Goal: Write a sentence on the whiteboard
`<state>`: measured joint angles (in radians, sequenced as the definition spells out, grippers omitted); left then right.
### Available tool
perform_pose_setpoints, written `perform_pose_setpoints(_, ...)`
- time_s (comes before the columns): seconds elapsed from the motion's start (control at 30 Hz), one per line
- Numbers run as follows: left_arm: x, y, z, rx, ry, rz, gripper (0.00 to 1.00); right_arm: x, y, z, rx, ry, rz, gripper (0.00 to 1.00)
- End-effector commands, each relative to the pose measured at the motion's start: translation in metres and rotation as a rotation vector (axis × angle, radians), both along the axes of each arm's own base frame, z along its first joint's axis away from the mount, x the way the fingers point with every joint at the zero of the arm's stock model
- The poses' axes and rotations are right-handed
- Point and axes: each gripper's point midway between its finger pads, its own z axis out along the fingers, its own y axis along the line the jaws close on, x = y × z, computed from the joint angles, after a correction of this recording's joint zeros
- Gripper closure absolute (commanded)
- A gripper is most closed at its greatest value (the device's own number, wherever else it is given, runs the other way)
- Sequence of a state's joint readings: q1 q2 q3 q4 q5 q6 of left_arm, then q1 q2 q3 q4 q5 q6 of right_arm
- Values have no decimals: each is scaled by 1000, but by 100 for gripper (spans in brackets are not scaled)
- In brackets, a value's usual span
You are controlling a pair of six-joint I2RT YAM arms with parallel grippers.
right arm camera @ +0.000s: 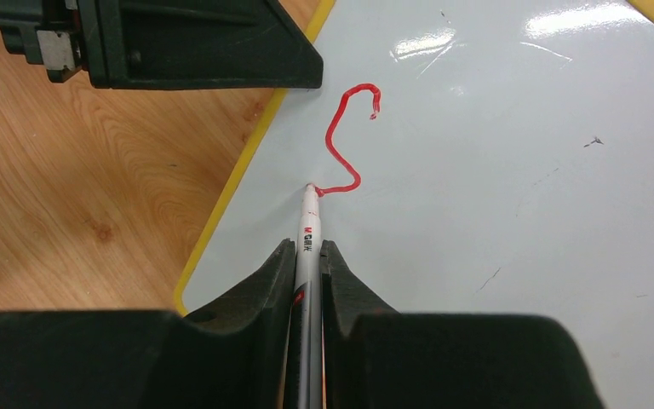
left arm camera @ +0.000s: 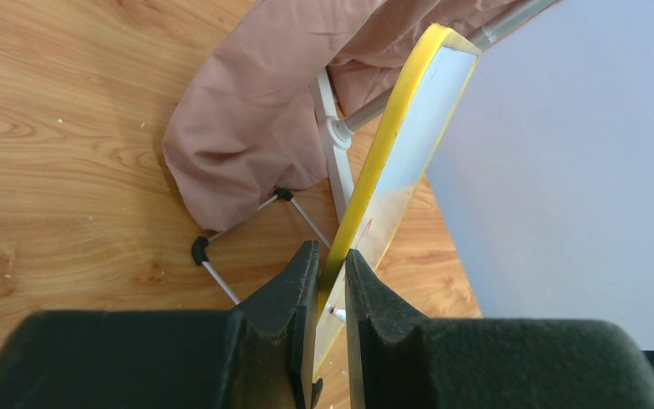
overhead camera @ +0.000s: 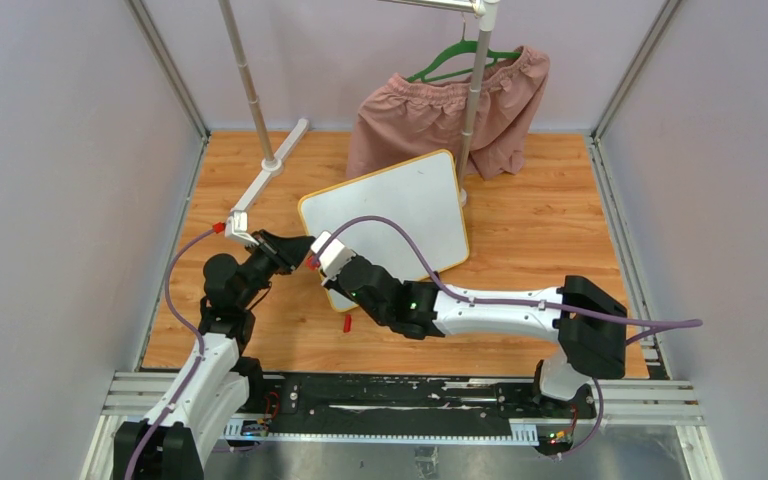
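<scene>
We look down on a wooden table (overhead camera: 540, 240) with 2 robot arms at its near edge. The whiteboard (overhead camera: 390, 215), white with a thin yellow rim, sits at an angle near the middle of the table, just in front of pink shorts (overhead camera: 450, 110) hanging from a green hanger (overhead camera: 457, 55) on a metal rack (overhead camera: 250, 90).

The left gripper (left arm camera: 332, 260) pinches the whiteboard's left edge, 1 black finger on each face and the yellow rim between them.

The right gripper (right arm camera: 308, 247) is closed on a white marker (right arm camera: 307, 234), which runs out between its fingers. The marker's tip touches the board close to the near left corner.

Of the writing, only 1 red stroke (right arm camera: 345, 145) shows: a curve like a capital S, starting beside the left gripper and ending at the marker's tip. No word can be read from it.

The marker's barrel carries small dark and red print, too small for us to read with certainty.

A small red cap (overhead camera: 347, 323) lies on the table just before the board's near edge.
</scene>
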<state>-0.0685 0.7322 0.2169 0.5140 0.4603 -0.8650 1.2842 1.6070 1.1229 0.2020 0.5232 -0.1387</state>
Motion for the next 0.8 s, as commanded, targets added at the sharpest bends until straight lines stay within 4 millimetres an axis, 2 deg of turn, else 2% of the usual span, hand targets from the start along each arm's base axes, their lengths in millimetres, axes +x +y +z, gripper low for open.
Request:
perform_pose_setpoints(0.0,-3,-1,8,-10,-31,-12,100,5,9,6,39,16,-6,100)
perform_pose_setpoints(0.27,-3,-1,6,-10,-28,-13,100,3,14,5,50,34,8,100)
perform_pose_setpoints(0.53,-2,-1,5,-7,-26,-8,100,4,16,18,71,19,8,100)
perform_pose_setpoints(0.77,-2,0,4,-6,-24,-7,100,10,-22,52,104,-51,-49,100)
